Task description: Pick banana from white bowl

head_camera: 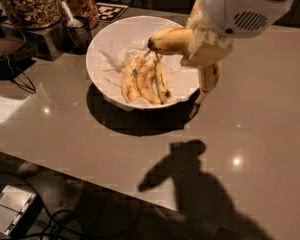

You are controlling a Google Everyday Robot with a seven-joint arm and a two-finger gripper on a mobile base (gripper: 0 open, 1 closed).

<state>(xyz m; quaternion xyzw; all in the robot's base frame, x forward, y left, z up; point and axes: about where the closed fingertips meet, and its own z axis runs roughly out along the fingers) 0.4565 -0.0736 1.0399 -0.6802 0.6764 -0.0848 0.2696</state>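
Note:
The plump yellow banana (171,39) with a dark tip is held in the air over the right part of the white bowl (99,43), its tip pointing left. My gripper (204,59) comes in from the upper right and is shut on the banana's right end; a second, brown-spotted banana hangs down from it past the bowl's right rim. Three slimmer brown-streaked bananas (146,80) lie side by side in the bowl on crumpled white paper (115,60).
Glass jars of nuts (31,4) and a metal cup with a spoon (76,30) stand at the back left. Dark cables (10,74) lie on the table's left side. The table's front edge runs along the bottom, with a grey device (11,210) on the floor below.

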